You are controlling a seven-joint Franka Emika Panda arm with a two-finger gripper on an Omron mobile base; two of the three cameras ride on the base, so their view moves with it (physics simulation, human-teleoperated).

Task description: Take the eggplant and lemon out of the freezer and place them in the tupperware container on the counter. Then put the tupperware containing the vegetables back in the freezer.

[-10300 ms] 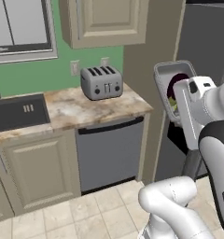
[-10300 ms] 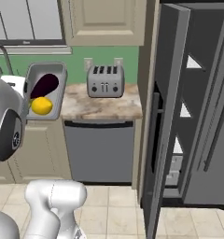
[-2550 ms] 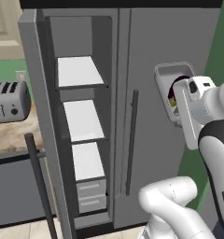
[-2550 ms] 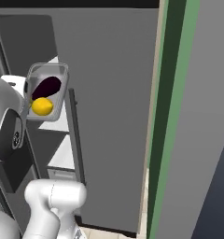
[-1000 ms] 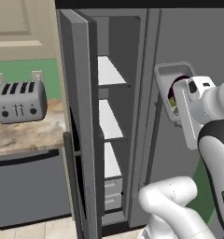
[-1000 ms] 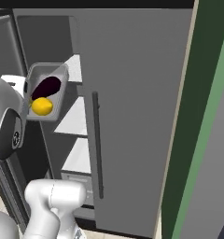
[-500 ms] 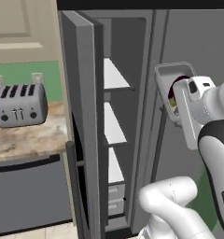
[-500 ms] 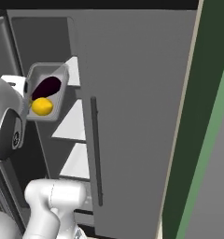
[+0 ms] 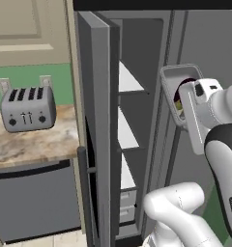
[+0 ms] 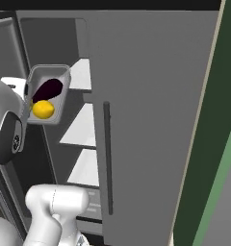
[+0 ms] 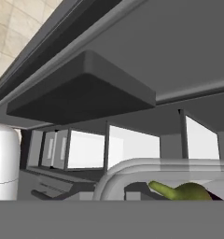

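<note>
My gripper (image 9: 186,92) is shut on the rim of the tupperware container (image 9: 179,79), held up and roughly upright at chest height. Inside it lie the dark eggplant (image 10: 48,88) and the yellow lemon (image 10: 43,109). In the hand view the container's rim (image 11: 142,169) arcs across the bottom, with the eggplant's green stem (image 11: 179,190) behind it. The freezer (image 9: 128,130) stands open just beyond, its white shelves (image 10: 81,127) bare and its door (image 9: 97,120) swung out edge-on. The counter (image 9: 38,144) lies at left.
A silver toaster (image 9: 28,108) sits on the counter, above a grey dishwasher front (image 9: 36,200). The wider grey door (image 10: 151,120) with a long dark handle (image 10: 107,158) is closed beside the freezer. A green wall edge (image 10: 216,144) runs down the right.
The whole scene has slid a little as the base drives; the open freezer compartment sits closer in front. The tupperware container stays held the same way in the shut gripper.
</note>
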